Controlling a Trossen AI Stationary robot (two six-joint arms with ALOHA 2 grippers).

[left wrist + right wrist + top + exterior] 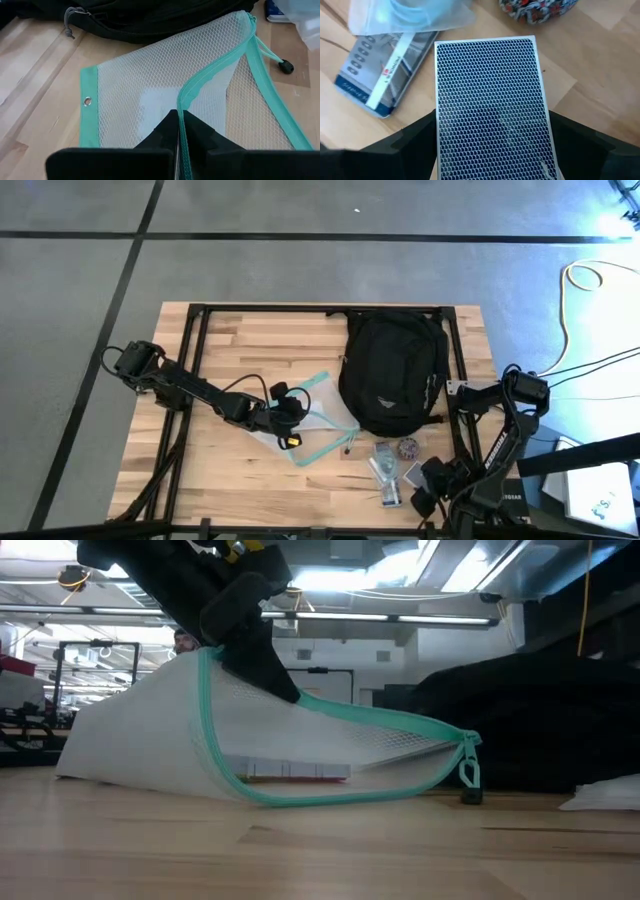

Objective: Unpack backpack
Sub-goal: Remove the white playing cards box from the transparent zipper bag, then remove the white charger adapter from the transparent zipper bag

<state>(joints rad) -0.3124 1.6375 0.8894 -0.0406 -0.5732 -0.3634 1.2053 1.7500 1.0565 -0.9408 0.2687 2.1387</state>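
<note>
While the high view shows our left gripper [290,418] only as a dark mass, the left wrist view shows it clenched on the mesh pouch [200,95] along its teal zipper edge, the black fabric backpack [392,370] just beyond; our right gripper [492,150] grasps a scale-patterned rectangular card [490,100] above the wooden tabletop [240,340]

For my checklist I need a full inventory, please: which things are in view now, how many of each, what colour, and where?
backpack: one, black, far side of table, right of centre
mesh pouch: one, clear with teal edge, beside backpack, one side lifted
patterned card box: one, dark blue and white, near edge
flat tin: one, blue-grey, beside the box
clear plastic bag: one, over the tin's end
round patterned item: one, multicoloured, near backpack
left pincer: shut on pouch's teal zipper edge
right pincer: around the card box
</note>
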